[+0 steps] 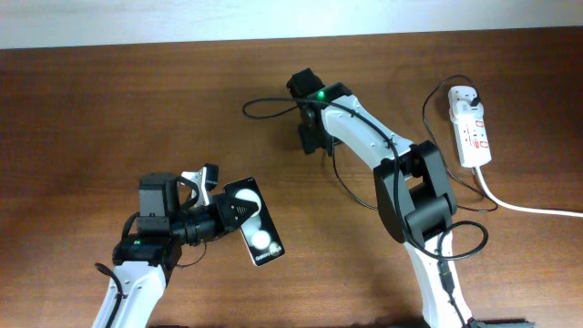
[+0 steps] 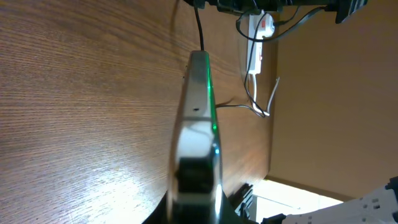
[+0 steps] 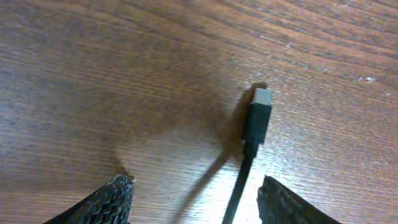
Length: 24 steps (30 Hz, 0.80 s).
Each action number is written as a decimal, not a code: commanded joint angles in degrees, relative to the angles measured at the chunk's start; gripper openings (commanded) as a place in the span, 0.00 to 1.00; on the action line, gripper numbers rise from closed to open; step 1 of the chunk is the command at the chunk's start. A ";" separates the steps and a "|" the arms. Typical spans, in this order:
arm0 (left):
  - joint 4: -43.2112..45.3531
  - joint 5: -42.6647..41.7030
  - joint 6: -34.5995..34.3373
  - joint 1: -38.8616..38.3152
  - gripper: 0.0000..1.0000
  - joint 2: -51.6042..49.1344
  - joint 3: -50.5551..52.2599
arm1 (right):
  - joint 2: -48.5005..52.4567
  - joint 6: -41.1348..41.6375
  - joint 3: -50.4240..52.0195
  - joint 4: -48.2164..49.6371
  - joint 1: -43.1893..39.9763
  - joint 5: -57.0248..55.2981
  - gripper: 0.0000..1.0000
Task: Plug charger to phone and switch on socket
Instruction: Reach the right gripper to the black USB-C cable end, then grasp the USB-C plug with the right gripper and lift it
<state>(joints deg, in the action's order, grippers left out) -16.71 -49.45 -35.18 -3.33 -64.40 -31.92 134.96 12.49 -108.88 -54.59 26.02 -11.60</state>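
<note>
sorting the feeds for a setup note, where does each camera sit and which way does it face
Overhead: fixed above the table, facing straight down; shows left arm, right arm, left fingers gripping the phone.
Left wrist: on the left arm, facing along the phone's edge toward the socket; left fingers at bottom.
Right wrist: on the right arm, facing down at the charger plug between open right fingers.
Shared: phone and socket, in overhead and left wrist.

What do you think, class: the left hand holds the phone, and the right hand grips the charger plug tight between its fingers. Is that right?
Not quite. The right hand is open. The right wrist view shows the charger plug lying free between its spread fingers, touched by neither. The left hand does hold the phone.
</note>
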 commanded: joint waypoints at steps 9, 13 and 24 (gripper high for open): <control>0.31 -1.11 -1.49 -0.04 0.00 0.33 -0.72 | 3.06 9.44 0.98 0.28 -3.98 1.86 0.45; 0.31 -1.11 -1.49 -0.04 0.00 0.33 -0.72 | 3.87 9.44 0.98 -0.94 -4.22 4.35 0.33; 0.31 -1.05 -1.46 -0.04 0.00 0.33 -0.72 | 4.07 8.85 1.03 -1.53 -4.31 4.31 0.04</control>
<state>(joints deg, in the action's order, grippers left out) -16.71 -49.47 -36.07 -3.33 -64.40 -31.92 135.37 22.13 -108.88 -55.51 21.85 -7.44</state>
